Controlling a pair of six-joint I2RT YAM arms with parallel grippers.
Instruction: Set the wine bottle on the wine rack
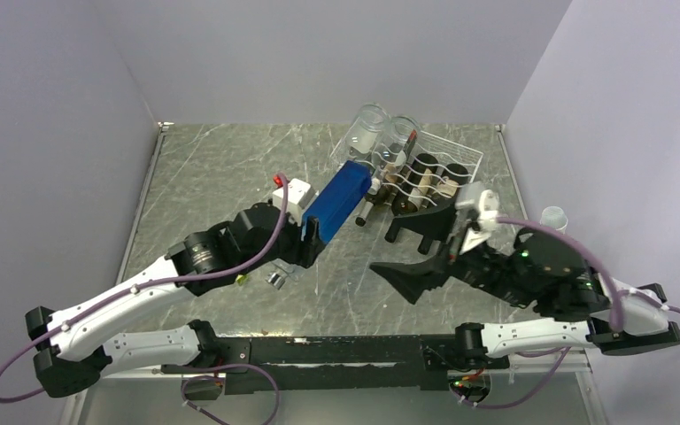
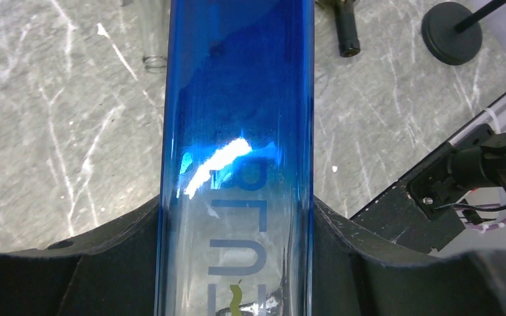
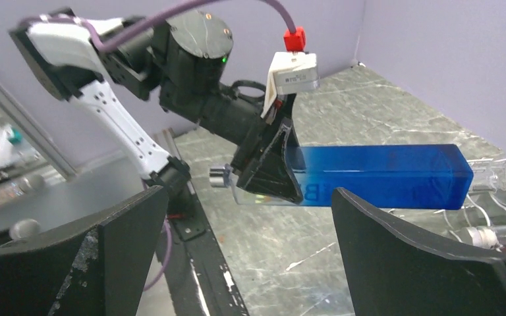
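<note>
My left gripper is shut on a blue, square-sided wine bottle near its clear neck end and holds it tilted above the table, base toward the rack. The left wrist view shows the bottle clamped between both fingers of the left gripper. The white wire wine rack stands at the back right with several dark bottles lying in its grooves. My right gripper is open and empty, in front of the rack. In the right wrist view the right gripper faces the blue bottle.
Two clear glass bottles lie at the rack's left end, just beyond the blue bottle's base. They also show in the right wrist view. A dark bottle neck and a black round foot lie ahead of the left gripper.
</note>
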